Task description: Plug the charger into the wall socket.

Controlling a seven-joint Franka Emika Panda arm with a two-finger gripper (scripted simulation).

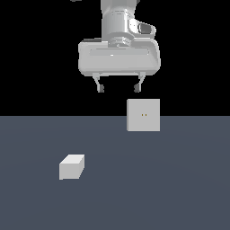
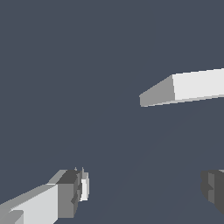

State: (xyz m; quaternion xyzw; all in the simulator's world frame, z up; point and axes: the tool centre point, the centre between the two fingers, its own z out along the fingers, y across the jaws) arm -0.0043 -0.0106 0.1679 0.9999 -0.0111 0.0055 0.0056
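Arm high above the floor, charger lying free.

The white robot gripper [image 1: 119,87] hangs high with its jaws spread wide and nothing between them. The flat upright light-grey square wall socket [image 1: 143,115] stands below it, facing the camera. The small light-grey box-shaped charger [image 1: 71,166] lies on the dark blue-grey floor [image 1: 179,188], towards the exterior view's left, well apart from the socket; its long axis runs away from the camera, slightly to the right.
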